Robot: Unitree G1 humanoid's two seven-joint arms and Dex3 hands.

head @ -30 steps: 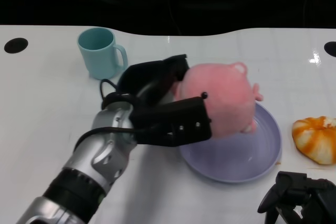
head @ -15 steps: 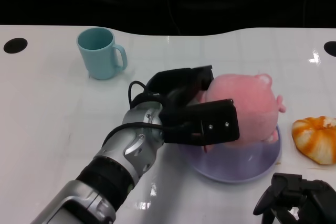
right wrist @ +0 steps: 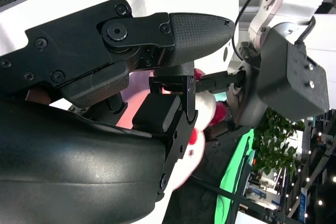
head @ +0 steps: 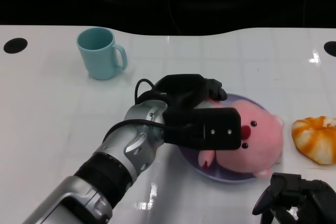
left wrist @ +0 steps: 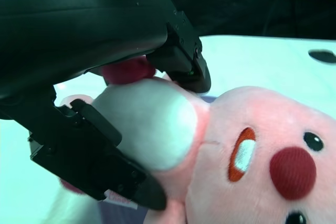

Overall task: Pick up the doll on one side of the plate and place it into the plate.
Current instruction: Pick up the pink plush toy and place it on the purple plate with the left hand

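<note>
The white worktop (head: 47,108) carries a lilac plate (head: 195,162), and the pink plush doll (head: 255,142) lies in it. The left hand (head: 202,120) is opening around the doll's body, letting it go. The right hand (head: 296,198) rests curled, empty.

A robot test lab or demo hall — a white table (head: 47,108) with black round holes (head: 15,44) at its far corners stands against a dark backdrop, and potted greenery (right wrist: 270,142) shows behind it.
</note>
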